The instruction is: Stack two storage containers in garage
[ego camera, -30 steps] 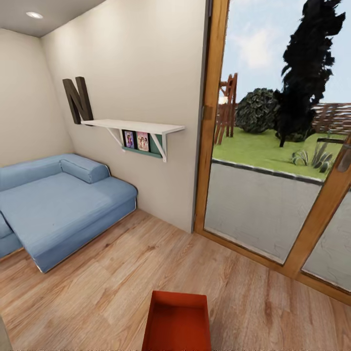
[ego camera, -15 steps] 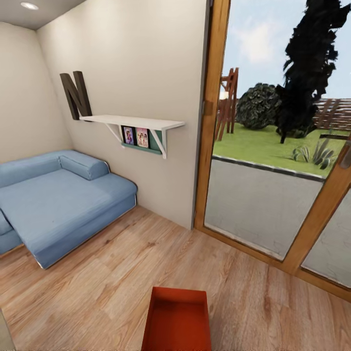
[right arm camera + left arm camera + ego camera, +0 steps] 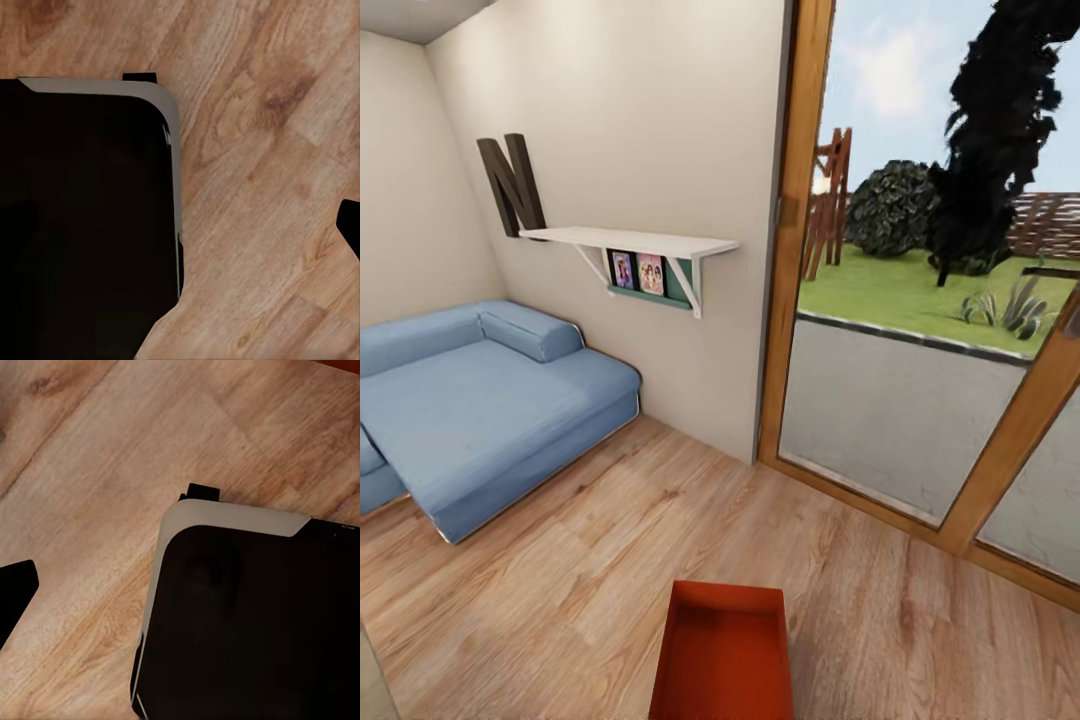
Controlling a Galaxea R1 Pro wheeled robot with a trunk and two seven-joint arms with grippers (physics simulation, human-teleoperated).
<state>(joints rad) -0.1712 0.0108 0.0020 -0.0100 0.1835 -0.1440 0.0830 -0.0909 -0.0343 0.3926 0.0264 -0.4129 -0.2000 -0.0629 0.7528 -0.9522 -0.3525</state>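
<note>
Box [image 3: 724, 655], red-orange and open on top, sits low in the head view above the wood floor [image 3: 560, 600], near the blue sofa [image 3: 480, 410]. Whether each claw is apart or together, I cannot tell.

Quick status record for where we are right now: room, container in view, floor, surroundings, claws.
room: living room, cream walls, glass door to the garden
container: one red-orange storage container, open-top, low centre of the head view, nothing seen inside
floor: light wood plank floor
sofa: blue sofa, ahead on the left
wall: white shelf with a dark letter N
claws: state cannot be told
</note>
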